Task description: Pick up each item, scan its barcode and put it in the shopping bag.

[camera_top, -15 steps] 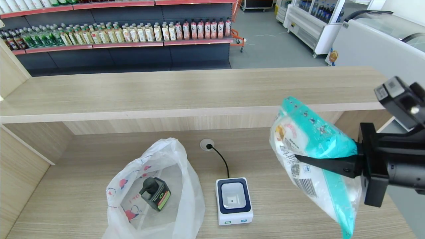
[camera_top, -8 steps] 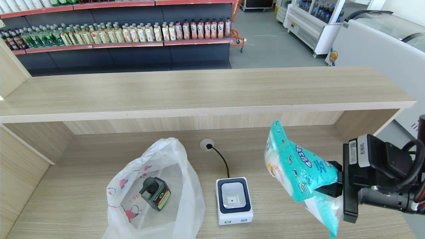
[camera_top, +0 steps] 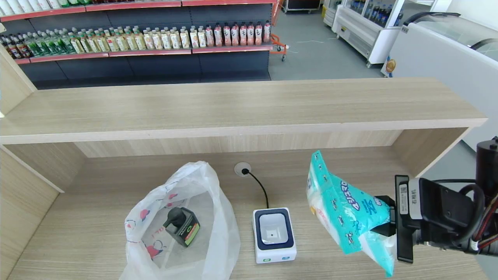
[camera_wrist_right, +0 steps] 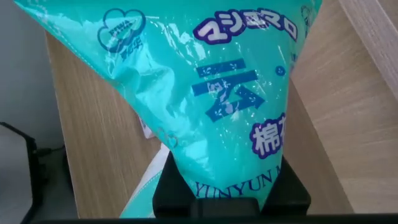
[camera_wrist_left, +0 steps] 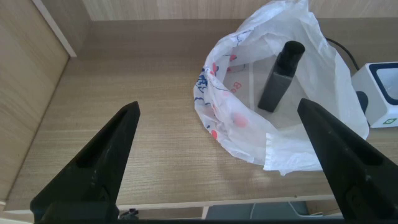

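Observation:
My right gripper (camera_top: 383, 223) is shut on a teal and white snack packet (camera_top: 344, 208), held in the air to the right of the white barcode scanner (camera_top: 274, 234). The packet (camera_wrist_right: 205, 93) hangs close before the right wrist camera, pinched between the dark fingers (camera_wrist_right: 171, 190). A white plastic shopping bag (camera_top: 218, 229) lies open left of the scanner with a dark bottle (camera_top: 182, 226) inside. In the left wrist view my left gripper (camera_wrist_left: 221, 162) is open above the counter, its fingers (camera_wrist_left: 93, 165) wide apart, with the bag (camera_wrist_left: 298, 146) and bottle (camera_wrist_left: 280, 76) beyond it.
The scanner's black cable (camera_top: 260, 186) runs to a grommet hole (camera_top: 242, 169) in the wooden counter (camera_top: 78, 217). A raised counter ledge (camera_top: 233, 105) runs behind, with side walls at left and right. Shelves of drink bottles (camera_top: 136, 39) stand in the room beyond.
The right arm has lowered and turned the packet, bringing it leftward toward the scanner; its teal printed face now shows instead of the barcode side. Bag, bottle and scanner have not moved.

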{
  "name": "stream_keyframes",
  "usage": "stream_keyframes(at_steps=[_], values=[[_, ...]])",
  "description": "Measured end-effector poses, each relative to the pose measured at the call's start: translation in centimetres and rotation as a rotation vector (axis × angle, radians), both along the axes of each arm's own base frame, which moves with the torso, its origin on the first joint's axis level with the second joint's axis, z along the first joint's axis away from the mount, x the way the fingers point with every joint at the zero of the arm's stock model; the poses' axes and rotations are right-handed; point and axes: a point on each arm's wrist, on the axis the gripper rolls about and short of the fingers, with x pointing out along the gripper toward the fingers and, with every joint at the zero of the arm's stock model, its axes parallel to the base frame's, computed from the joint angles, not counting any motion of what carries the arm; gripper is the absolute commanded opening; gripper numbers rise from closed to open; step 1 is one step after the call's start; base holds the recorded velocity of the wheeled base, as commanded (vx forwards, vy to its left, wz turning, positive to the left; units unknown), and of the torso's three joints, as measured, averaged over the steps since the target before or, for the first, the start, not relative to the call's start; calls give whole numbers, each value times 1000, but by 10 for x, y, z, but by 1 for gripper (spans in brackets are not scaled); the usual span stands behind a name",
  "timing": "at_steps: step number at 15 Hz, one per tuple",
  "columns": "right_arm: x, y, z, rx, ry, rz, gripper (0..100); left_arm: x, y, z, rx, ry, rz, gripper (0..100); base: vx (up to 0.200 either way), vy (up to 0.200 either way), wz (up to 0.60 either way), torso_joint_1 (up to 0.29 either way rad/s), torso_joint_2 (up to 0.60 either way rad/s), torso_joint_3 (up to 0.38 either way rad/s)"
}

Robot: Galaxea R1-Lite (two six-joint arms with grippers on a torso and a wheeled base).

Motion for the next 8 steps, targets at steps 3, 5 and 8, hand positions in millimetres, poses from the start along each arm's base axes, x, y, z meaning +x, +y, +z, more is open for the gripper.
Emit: stream_keyframes(at_steps=[3,5,8], values=[[-1,2,-1,-2,0,36,0,0,0,0,0,0,1,100,0,0,600,1,4,4],[0,3,-4,-8,9,43,0,0,0,0,0,0,1,100,0,0,0,0,0,0],[7,4,-10,-42,9,36,0,0,0,0,0,1,1,100,0,0,0,0,0,0]])
